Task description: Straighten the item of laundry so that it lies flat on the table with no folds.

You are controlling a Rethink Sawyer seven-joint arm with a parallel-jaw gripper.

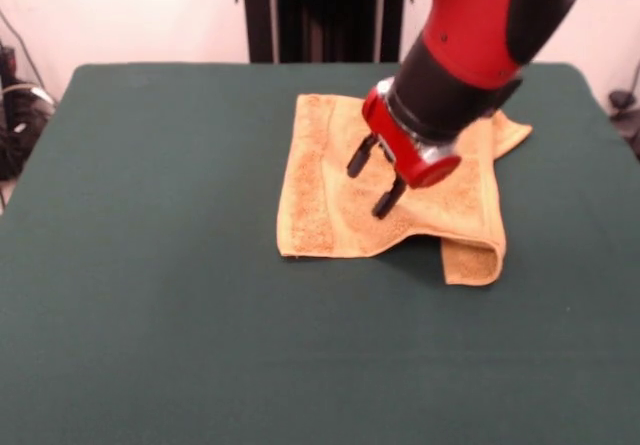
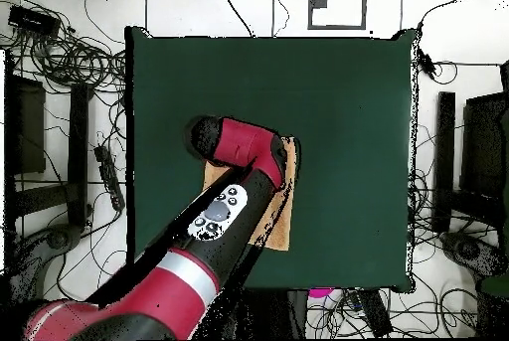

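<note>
Orange-tan towel (image 1: 330,190) lies right of centre in the front view on green felt table (image 1: 150,295), its lower right corner folded under. My gripper (image 1: 375,180) hovers over it, fingers (image 1: 388,197) spread, holding nothing. No writing reads anywhere. From overhead, my arm (image 2: 224,223) covers most of the towel (image 2: 283,220); cables (image 2: 70,54) clutter the floor at left.

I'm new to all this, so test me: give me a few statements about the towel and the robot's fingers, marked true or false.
1. The towel lies fully flat. False: one corner at its near right is folded over.
2. The fingers are spread apart above the towel. True.
3. The fingers grip a fold of cloth. False: they hold nothing.
4. The towel sits on the green table. True.
5. In the overhead view the arm covers much of the towel. True.
</note>
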